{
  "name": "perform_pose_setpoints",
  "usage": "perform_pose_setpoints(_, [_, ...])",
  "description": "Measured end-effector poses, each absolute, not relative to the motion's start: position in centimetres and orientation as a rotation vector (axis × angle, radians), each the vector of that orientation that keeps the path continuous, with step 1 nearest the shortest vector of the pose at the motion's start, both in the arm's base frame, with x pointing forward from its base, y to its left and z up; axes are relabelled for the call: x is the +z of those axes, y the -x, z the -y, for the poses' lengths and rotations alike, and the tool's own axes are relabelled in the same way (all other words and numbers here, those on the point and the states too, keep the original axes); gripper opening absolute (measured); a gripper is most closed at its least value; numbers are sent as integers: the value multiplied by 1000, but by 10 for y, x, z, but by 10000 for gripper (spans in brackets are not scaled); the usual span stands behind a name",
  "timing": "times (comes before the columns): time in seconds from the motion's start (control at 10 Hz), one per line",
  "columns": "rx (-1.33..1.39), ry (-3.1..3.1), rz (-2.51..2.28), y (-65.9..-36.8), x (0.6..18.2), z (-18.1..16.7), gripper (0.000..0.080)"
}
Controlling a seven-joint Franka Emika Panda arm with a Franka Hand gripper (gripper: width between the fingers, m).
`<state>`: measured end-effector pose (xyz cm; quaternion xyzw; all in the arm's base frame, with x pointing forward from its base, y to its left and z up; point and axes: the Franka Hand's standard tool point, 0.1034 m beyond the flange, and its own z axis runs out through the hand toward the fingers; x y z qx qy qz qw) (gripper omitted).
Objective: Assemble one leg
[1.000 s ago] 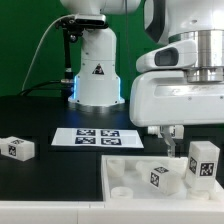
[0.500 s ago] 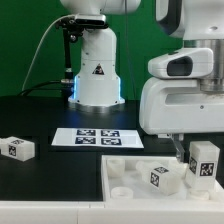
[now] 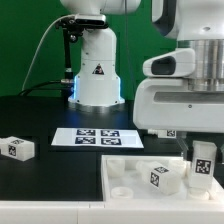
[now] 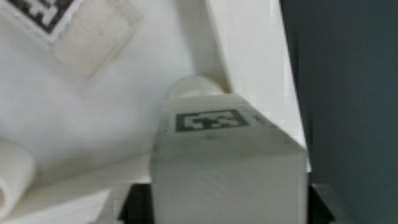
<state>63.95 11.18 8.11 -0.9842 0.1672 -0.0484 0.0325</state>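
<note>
The leg [image 3: 204, 162], a small white peg with square tags, stands upright on the wide white panel [image 3: 125, 178] at the exterior view's right. My gripper [image 3: 194, 152] has come down over it, with one finger on each side of its upper part. In the wrist view the leg [image 4: 217, 150] fills the space between my two dark fingertips [image 4: 146, 205], with its top tag facing the camera. The jaws are closing on the leg, against its sides. A second tagged peg [image 3: 160, 176] lies on the panel to the left of it.
The marker board [image 3: 97, 138] lies flat behind the panel. Another tagged white part [image 3: 16, 148] sits on the black table at the exterior view's left. The robot's white base [image 3: 97, 70] stands at the back.
My gripper has moved to the exterior view's right and downward, from beside the upright leg to over it. The leg has turned a little; the other parts have not moved.
</note>
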Motion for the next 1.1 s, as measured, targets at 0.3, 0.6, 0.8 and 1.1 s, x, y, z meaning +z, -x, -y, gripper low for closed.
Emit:
perform_pose_setpoints(0.3, [-175, 2896, -898, -637, 80, -108, 290])
perform_pose_setpoints(0.6, [-136, 2672, -1369, -639, 79, -108, 290])
perform_pose_setpoints(0.8, [-90, 2468, -1643, -640, 78, -101, 291])
perform_pose_setpoints(1.1, [-55, 2349, -1771, -639, 77, -99, 291])
